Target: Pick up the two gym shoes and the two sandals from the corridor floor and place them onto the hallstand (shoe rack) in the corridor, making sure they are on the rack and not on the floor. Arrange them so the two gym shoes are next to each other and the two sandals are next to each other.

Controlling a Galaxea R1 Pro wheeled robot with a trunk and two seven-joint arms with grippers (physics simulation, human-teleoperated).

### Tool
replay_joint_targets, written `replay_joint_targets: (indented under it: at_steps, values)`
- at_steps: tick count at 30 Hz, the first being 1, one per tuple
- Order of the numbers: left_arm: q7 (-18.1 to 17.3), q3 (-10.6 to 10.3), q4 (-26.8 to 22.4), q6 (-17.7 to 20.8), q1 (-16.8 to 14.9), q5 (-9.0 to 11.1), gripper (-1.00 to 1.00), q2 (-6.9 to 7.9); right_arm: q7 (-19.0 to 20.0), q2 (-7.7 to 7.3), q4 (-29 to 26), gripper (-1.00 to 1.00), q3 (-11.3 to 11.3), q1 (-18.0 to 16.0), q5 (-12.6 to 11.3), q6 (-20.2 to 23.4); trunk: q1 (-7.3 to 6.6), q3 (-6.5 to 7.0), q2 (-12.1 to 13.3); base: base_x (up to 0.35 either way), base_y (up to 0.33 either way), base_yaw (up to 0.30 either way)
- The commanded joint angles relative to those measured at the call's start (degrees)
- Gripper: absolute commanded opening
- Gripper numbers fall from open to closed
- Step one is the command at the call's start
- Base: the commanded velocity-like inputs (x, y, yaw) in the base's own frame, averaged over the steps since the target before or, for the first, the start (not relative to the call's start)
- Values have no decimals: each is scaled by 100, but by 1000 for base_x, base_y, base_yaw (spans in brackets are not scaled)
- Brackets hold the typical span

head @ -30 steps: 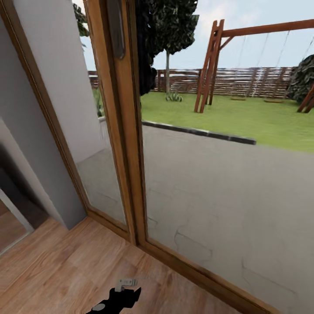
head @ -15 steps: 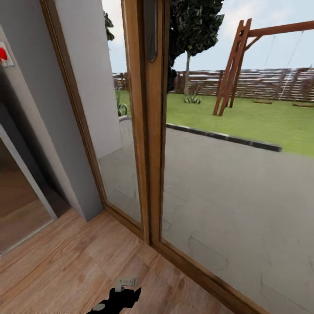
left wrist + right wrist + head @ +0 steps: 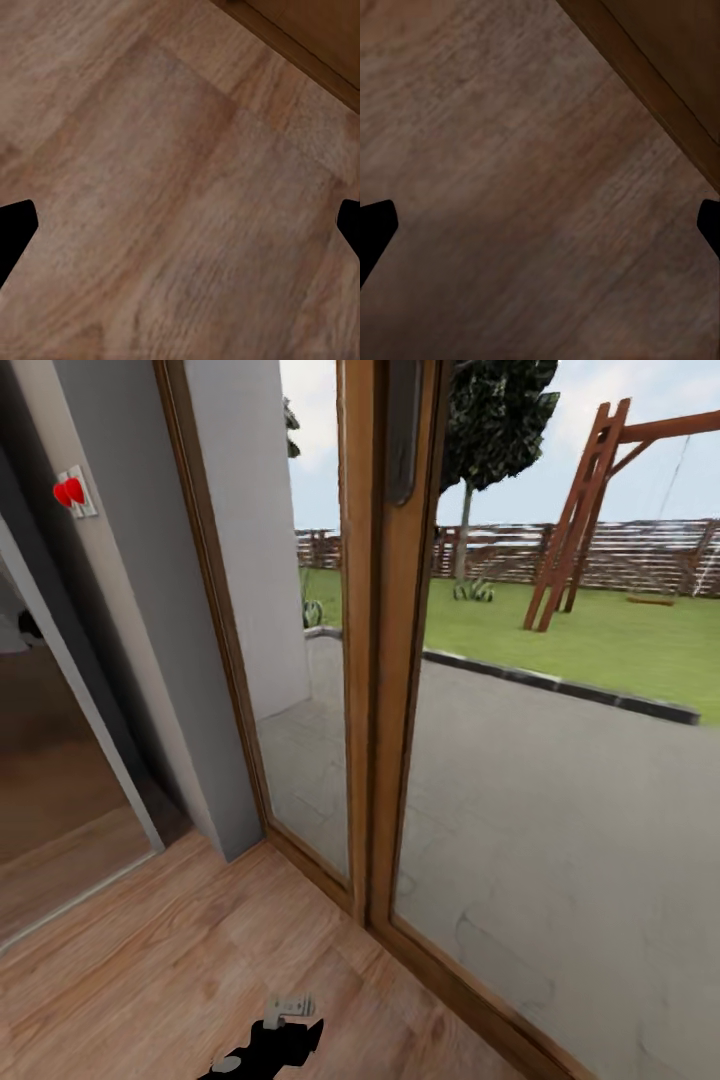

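Corridor floor (image 3: 150,980): light-brown wood planks, bare in the head view; no shoes, sandals or shoe rack to be seen from here. The robot faces a glazed door, so the task's things lie somewhere out of sight and nothing has yet been gathered, by my reading.

Glass door (image 3: 560,840): tall panes in a wooden door frame (image 3: 385,660), looking out on a paved terrace, lawn and a swing frame (image 3: 590,510). The frame's bottom rail runs diagonally across the floor just ahead of the robot.

Wall (image 3: 150,610): grey, to the left of the door, carrying a small switch plate with red marks (image 3: 72,493). Left again, a tall framed mirror reflects the wood floor.

Left hand (image 3: 180,225): spread wide, dark fingertips at the picture's two sides, bare planks between — holding nothing.

Right hand (image 3: 540,225): likewise spread and empty, over planks with the door rail close by.

Hazards: driving on forward would likely press the base or the lowered arms into the glass or rail; a tight turn could clip the wall corner beside the door.

Open room: the floor towards the left, in front of the mirror there — the likeliest clear way to turn.
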Motion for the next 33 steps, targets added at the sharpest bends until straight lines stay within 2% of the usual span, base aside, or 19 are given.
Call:
replay_joint_targets:
  at_steps: [1,10,16,33]
  values:
    - [0,0,0,0,0,-2,100,0,0,0,1,100,1,0,0,0,0,1,0,208,0,53]
    - [0,0,0,0,0,0,100,0,0,0,0,100,-1,0,0,0,0,4,0,254,0,27]
    - [0,1,0,0,0,0,100,0,-1,0,-1,100,-1,0,0,0,0,6,0,111,0,80]
    - [0,0,0,0,0,0,100,0,-1,0,2,100,-1,0,0,0,0,41,0,19,0,245]
